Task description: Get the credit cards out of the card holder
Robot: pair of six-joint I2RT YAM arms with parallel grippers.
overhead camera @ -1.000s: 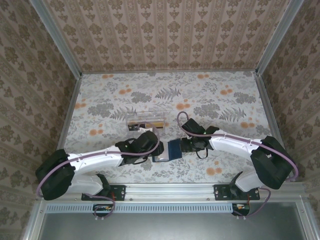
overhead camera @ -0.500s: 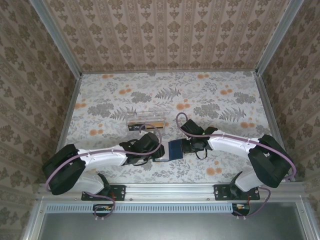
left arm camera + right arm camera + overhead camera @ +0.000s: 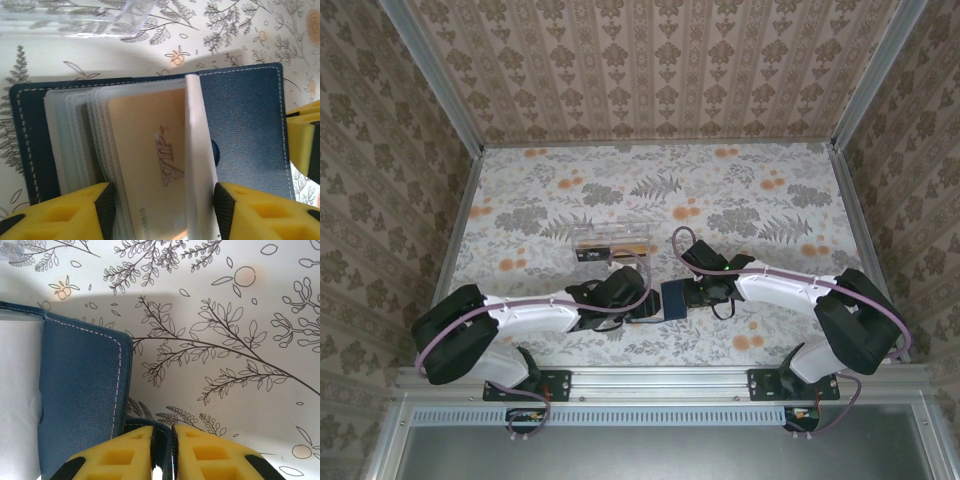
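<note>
The card holder [image 3: 672, 299], a dark navy bifold, lies open on the floral table between both arms. In the left wrist view its cover [image 3: 245, 125] spreads right, with clear sleeves fanned on the left and a tan card marked VIP [image 3: 150, 150] in one sleeve. A white sleeve edge stands up beside that card. My left gripper [image 3: 162, 215] [image 3: 642, 305] is open, its pads on either side of the card and sleeves. My right gripper [image 3: 164, 440] [image 3: 688, 295] is shut on the near edge of the card holder's navy cover [image 3: 80, 390].
A clear rectangular plastic box [image 3: 613, 240] [image 3: 75, 20] lies just beyond the card holder. Patterned walls and metal rails close the table on three sides. Bare floral tabletop [image 3: 225, 340] stretches right of the right gripper.
My left gripper's jaws have widened around the card and sleeves. The card holder has shifted slightly right. The right gripper keeps its hold on the cover.
</note>
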